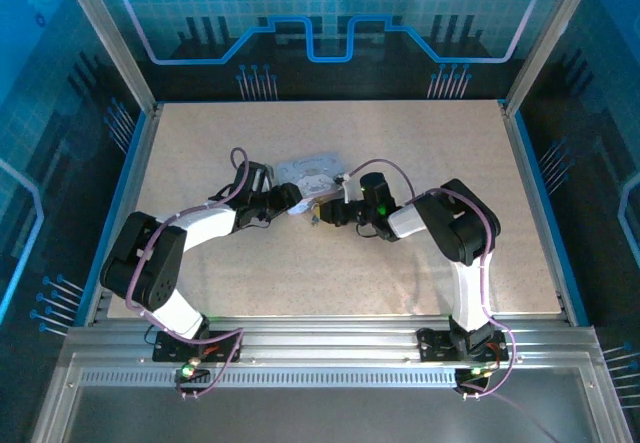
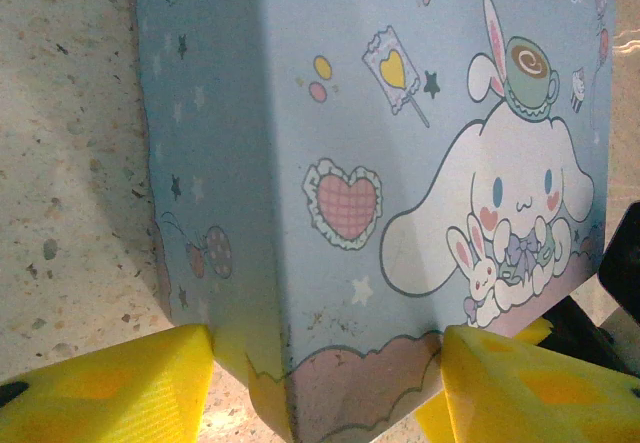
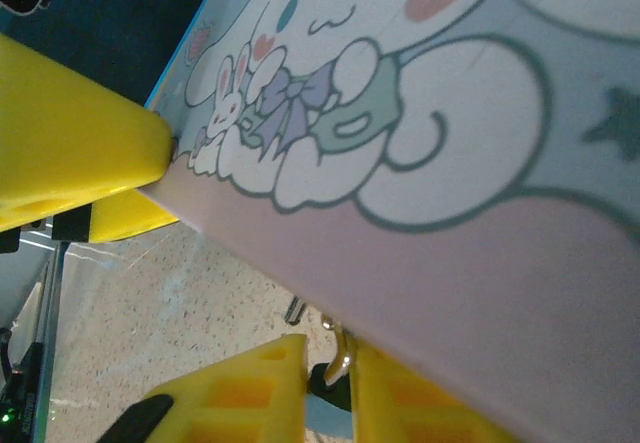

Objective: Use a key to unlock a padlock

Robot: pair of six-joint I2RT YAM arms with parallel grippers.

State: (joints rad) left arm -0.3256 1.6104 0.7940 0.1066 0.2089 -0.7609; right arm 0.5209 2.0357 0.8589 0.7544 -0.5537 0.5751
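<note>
The tin box (image 1: 310, 173) lies mid-table (image 1: 450, 163), a little nearer the far edge. The left arm reaches in low from the near-left corner. The left gripper (image 2: 325, 363) is spread wide across the box's end, apparently clamping it so it cannot slide. The right arm folds in from the near-right. The right gripper (image 3: 330, 363) is narrowed on a small curved metal piece under the box's rim, seemingly the padlock (image 3: 343, 361). That reads as steadying the lock for the key.
</note>
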